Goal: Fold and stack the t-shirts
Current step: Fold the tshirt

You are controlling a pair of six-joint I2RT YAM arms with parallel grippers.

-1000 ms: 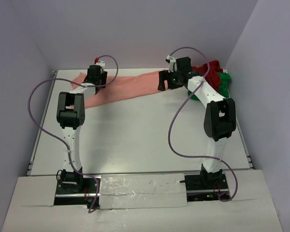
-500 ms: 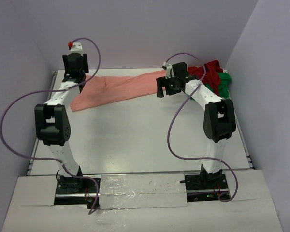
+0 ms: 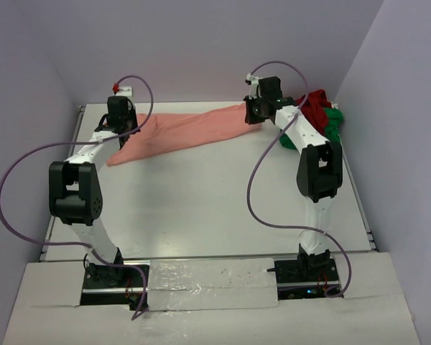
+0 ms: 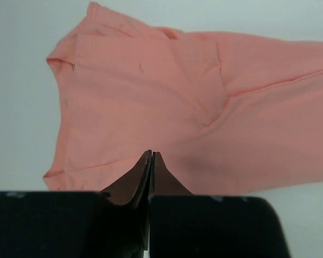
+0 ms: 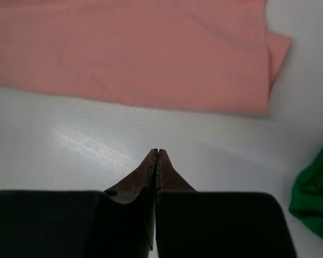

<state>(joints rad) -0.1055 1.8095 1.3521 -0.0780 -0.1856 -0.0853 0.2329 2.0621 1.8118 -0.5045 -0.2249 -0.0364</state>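
The salmon-pink cloth t-shirt (image 3: 187, 131) lay flat and lightly creased, a long band on the far half of the white table (image 3: 201, 208). Its long axis slanted from the near left to the far right, narrowing rightward. The left gripper (image 4: 152, 155) hung over its wide end, fingers pressed together. The right gripper (image 5: 157, 152), also pressed together, hung over bare table beside the narrow end. The dark red t-shirt (image 3: 317, 100) and bright green t-shirt (image 3: 335, 123) were heaped in the far right corner.

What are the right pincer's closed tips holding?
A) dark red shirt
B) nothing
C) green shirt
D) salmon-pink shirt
B: the right pincer is shut over bare table, the salmon-pink t-shirt lying beyond its tips and the green t-shirt off to one side.
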